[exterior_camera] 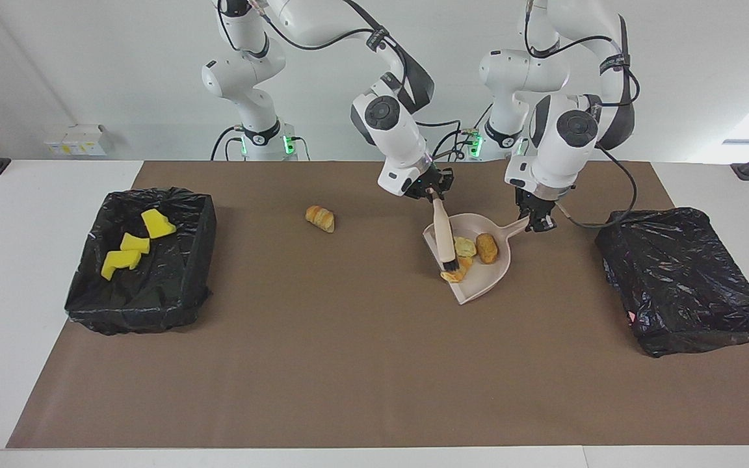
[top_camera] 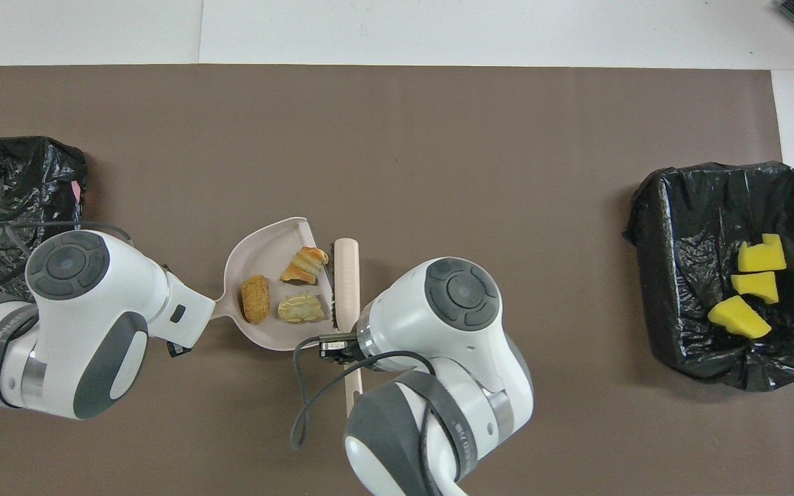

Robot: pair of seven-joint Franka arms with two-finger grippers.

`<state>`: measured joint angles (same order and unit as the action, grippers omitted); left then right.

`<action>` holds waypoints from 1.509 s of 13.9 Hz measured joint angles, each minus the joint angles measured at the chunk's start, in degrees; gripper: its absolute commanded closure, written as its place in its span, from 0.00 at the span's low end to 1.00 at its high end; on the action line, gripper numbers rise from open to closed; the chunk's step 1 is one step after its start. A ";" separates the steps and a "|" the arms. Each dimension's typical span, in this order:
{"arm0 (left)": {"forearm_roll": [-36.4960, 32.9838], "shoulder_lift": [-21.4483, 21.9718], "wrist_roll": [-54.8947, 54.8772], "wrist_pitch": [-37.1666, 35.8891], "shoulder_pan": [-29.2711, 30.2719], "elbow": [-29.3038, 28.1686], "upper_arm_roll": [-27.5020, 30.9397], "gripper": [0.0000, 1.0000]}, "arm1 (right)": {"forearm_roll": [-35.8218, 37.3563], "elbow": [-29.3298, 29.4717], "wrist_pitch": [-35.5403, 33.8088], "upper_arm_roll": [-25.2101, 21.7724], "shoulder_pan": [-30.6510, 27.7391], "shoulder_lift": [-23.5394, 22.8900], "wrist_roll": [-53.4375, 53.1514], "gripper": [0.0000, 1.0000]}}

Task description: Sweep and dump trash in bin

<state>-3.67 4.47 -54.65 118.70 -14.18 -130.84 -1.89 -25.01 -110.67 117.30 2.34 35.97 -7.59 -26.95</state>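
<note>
1. Black-lined bin [exterior_camera: 144, 260] by the table edge at the right arm's end holds three yellow chunks [exterior_camera: 132, 244].
2. One golden-brown piece [exterior_camera: 320, 218] lies alone on the brown mat [exterior_camera: 322, 364], toward the robots' edge.
3. Right gripper [exterior_camera: 432, 193] is clamped on the brush [exterior_camera: 443, 235], its bristles at the dustpan's mouth.
4. Three golden-brown pieces [top_camera: 285, 293] lie in the pale dustpan [exterior_camera: 495, 273], mid-table.
5. Left gripper [exterior_camera: 539, 221] is clamped on the dustpan's handle.
6. Second black-lined bin [exterior_camera: 683, 279] sits at the left arm's end edge.
</note>
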 measured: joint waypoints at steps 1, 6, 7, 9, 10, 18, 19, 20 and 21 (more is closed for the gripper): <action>0.00 0.00 0.45 0.00 -0.31 -0.03 -0.01 1.00 | 3.13 -0.13 -4.32 -0.05 -1.64 2.21 -2.63 1.00; 0.00 0.01 1.77 -0.23 -4.14 -0.09 -0.08 1.00 | 11.97 -4.81 -15.74 0.06 -2.83 7.78 -20.46 1.00; 0.00 0.02 1.91 -0.63 -5.16 -0.09 -0.09 1.00 | 12.80 -7.31 -15.95 0.07 -2.88 8.86 -22.87 1.00; 0.00 0.08 2.02 -1.59 -6.54 -0.10 -0.12 1.00 | 14.17 -13.15 -16.00 0.09 -2.96 11.94 -26.54 1.00; 0.00 0.12 2.20 -1.67 -6.92 -0.11 -0.18 1.00 | 14.52 -16.40 -16.00 0.12 -3.11 13.92 -27.80 1.00; 0.01 0.21 2.43 -1.73 -7.18 -0.11 -0.10 1.00 | 16.26 -41.11 -2.61 0.42 -4.61 30.31 -24.80 1.00; 0.01 0.21 2.43 -1.73 -7.18 -0.11 -0.09 1.00 | 16.26 -41.74 -0.19 0.59 -4.43 29.73 -24.72 1.00; 0.01 0.21 2.44 -1.73 -7.18 -0.12 -0.09 1.00 | 16.26 -41.83 1.99 0.79 -3.91 28.53 -24.48 1.00; 0.01 0.21 2.45 -1.73 -7.18 -0.12 -0.09 1.00 | 16.26 -41.31 4.02 1.04 -3.28 26.85 -23.30 1.00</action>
<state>-3.66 4.68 -52.20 116.97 -21.36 -130.96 -1.98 -8.75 -151.98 121.32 3.38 32.69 19.26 -50.25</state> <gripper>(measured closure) 0.687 0.749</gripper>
